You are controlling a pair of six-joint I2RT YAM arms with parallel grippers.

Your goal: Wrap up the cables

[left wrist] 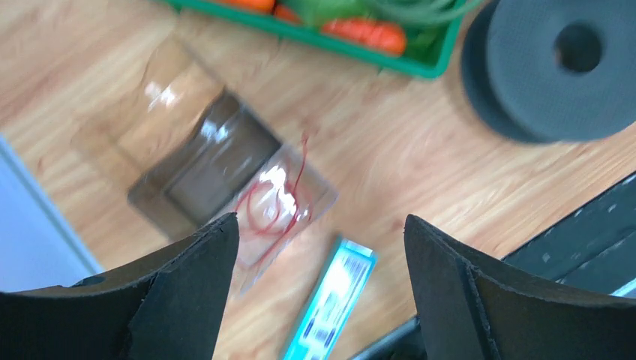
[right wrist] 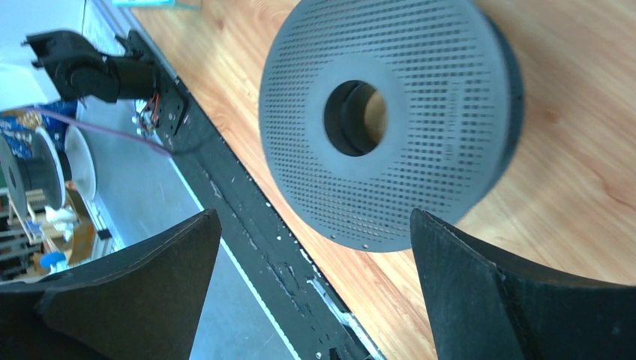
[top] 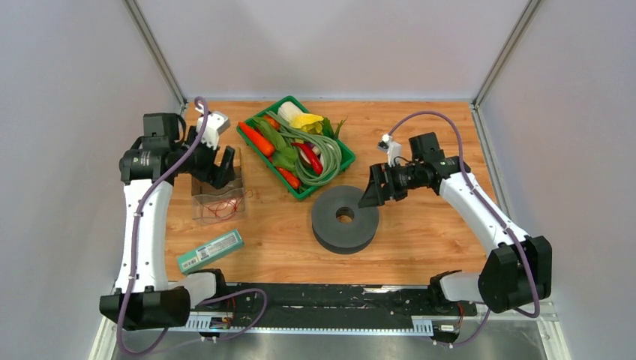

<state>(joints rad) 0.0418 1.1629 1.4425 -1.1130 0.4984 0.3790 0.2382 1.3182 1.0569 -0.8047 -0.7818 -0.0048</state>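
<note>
The thin red wire [top: 223,205] lies coiled inside a clear plastic box [top: 217,201] on the wooden table at the left; in the left wrist view the wire [left wrist: 271,206] shows as loose loops with one end running up. My left gripper [top: 219,166] is open and empty, high above the box; in its own view [left wrist: 321,240] the jaws stand wide apart. My right gripper [top: 373,193] is open and empty, right beside the grey spool [top: 345,218], which fills the right wrist view [right wrist: 390,112].
A green basket [top: 330,178] of toy vegetables and pale green strands stands at the back middle. A teal box [top: 211,250] lies near the front left, also in the left wrist view [left wrist: 330,300]. The black rail [top: 315,300] runs along the near edge.
</note>
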